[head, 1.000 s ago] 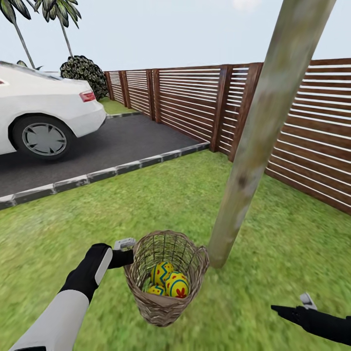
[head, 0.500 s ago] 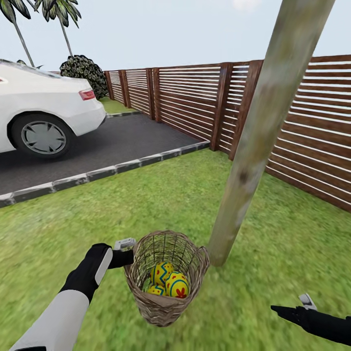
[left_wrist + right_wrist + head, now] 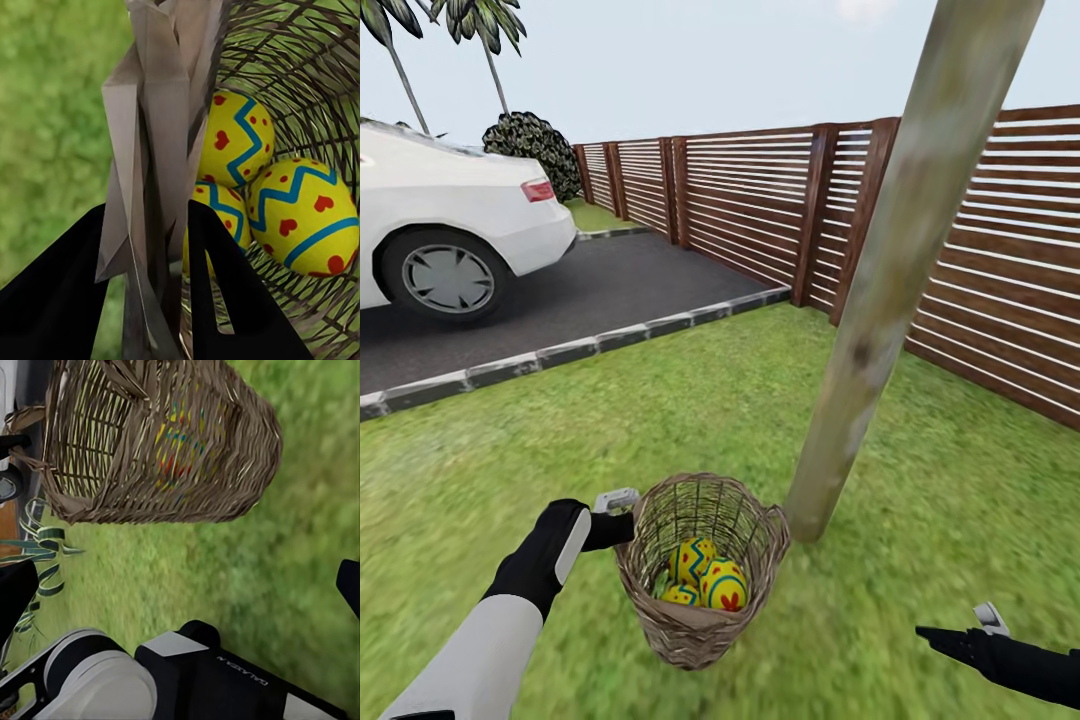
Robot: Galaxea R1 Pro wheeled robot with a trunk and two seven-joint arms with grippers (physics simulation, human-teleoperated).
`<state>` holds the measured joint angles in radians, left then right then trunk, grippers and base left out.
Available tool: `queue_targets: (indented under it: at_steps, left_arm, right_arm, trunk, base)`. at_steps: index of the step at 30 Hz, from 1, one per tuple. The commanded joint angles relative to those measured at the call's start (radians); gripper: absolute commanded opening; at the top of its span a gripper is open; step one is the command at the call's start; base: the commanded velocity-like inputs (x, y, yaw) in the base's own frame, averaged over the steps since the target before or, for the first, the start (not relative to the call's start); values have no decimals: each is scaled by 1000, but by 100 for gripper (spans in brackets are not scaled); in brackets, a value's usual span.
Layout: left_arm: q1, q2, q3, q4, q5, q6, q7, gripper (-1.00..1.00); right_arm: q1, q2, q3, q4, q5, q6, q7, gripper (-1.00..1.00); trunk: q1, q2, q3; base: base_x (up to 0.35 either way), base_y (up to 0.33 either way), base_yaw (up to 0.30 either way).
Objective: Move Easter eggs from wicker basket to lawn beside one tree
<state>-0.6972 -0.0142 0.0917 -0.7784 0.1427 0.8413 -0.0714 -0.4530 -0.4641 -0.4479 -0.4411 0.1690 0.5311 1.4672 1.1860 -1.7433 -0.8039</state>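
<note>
The wicker basket (image 3: pixel 698 570) hangs just in front of me, close to the foot of the tree (image 3: pixel 880 270), and looks lifted off the lawn (image 3: pixel 660 420). My left gripper (image 3: pixel 626 510) is shut on its loop handle, one black finger on each side (image 3: pixel 225 285). All three Easter eggs (image 3: pixel 710 578) lie inside the basket, yellow with blue zigzags and red hearts (image 3: pixel 307 217). My right gripper (image 3: pixel 963 628) hovers low to the right, apart from the basket, with its fingertips (image 3: pixel 15 592) spread wide and nothing between them. The right wrist view has the basket (image 3: pixel 150 442) from the side.
A brown slatted fence (image 3: pixel 980 280) runs behind the tree and along the right. A dark driveway with a grey stone kerb (image 3: pixel 590 345) holds a white car (image 3: pixel 450 230) at the left. Open grass lies around the trunk's base.
The fence, kerb and car have drifted slightly in the picture while the arms and basket keep their places, so the camera has moved. The left grip on the handle is unchanged.
</note>
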Motion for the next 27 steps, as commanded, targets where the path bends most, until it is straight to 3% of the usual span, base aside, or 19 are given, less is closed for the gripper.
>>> queue_targets:
  at_steps: [1, 27]
  left_arm:
    - [-1, -1, 5, -1, 11, 5, -2, -100]
    - [-1, -1, 5, -2, 11, 5, -2, -100]
  right_arm:
    - [-1, 1, -8, -1, 10, 10, 7, 100]
    - [-1, 7, -6, -2, 10, 11, 8, 100]
  trunk:
    - [4, -8, -4]
    - [103, -190, -85]
  base:
    - [0, 0, 0]
    - [0, 0, 0]
